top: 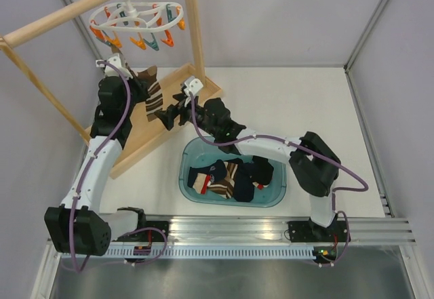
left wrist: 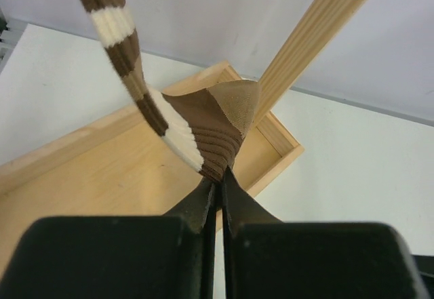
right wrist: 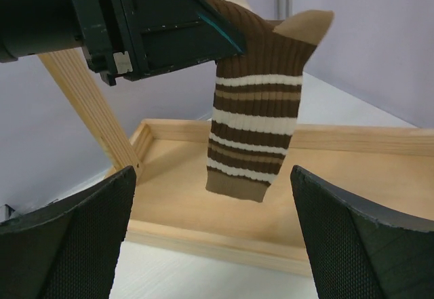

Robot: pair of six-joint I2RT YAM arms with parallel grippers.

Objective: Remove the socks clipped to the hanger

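Hanger (top: 135,15), upper left on the wooden pole: only one of its orange and teal clips appears to carry a sock, so the job looks to be at its last transfer. The next move, as judged, calls for either a hand-over to the right arm or a carry rightward and a release over the basin. The left gripper (left wrist: 218,177) has its jaws shut tight on a fold of the striped sock (top: 154,97) near its tan heel. The cuff end hangs free above the wooden tray (top: 135,153). The right gripper (right wrist: 212,170) has its jaws spread wide and holds nothing. It faces the dangling cuff without touching it. Further right, the other socks (top: 230,180) lie in the teal basin (top: 183,177).
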